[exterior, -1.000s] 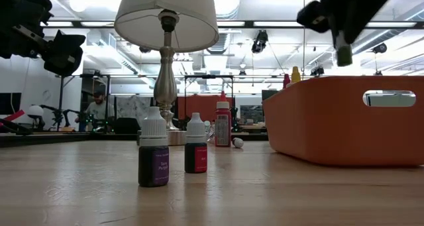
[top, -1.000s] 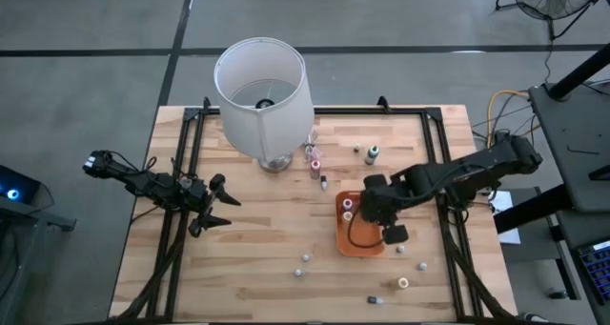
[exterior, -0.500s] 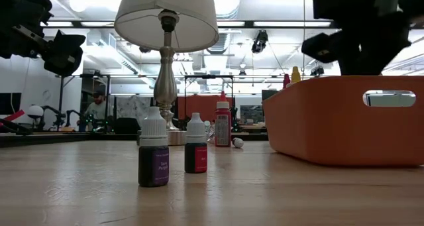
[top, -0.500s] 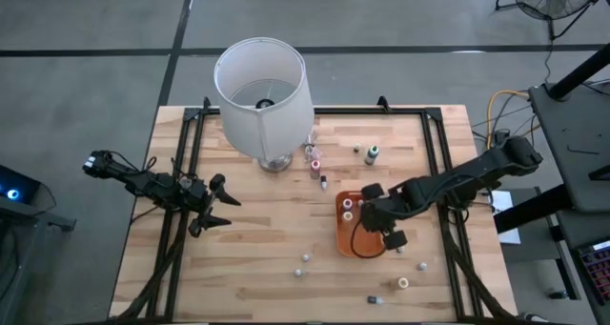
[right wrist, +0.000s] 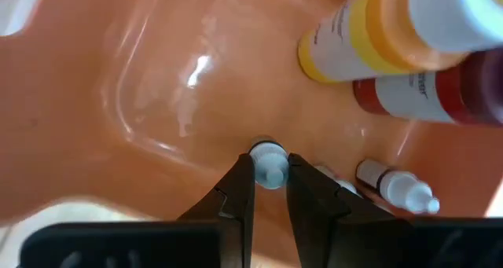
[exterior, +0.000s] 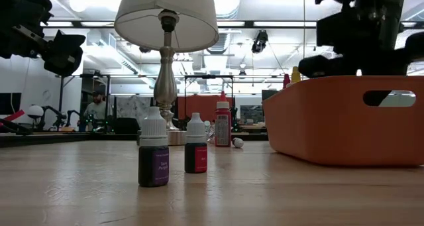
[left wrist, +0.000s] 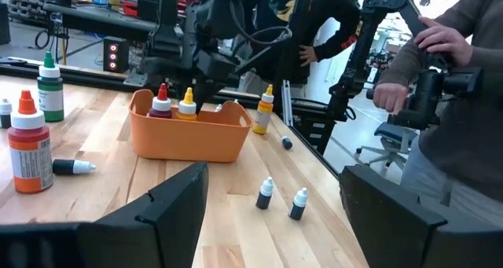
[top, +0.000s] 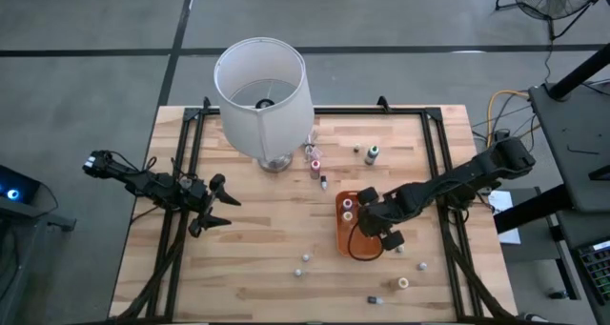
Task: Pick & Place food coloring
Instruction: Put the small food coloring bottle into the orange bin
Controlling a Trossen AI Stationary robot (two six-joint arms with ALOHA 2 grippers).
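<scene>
Lamp (top: 261, 91) at table (top: 257, 258) back; tray (top: 345, 237) right of centre, bottles (top: 348, 209) inside.

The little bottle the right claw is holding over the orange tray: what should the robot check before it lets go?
1. Right gripper shut on the small white-capped food coloring bottle: ok.
2. Bottle is down inside the orange oblong plastic tray, not over the wooden table: ok.
3. Landing spot free of the yellow bottle, red bottle and the small lying bottle: ok, bare floor directly below.
4. Bottle touching the tray floor: cannot tell.
5. Left gripper parked apart, open, at the table's left: ok.
</scene>
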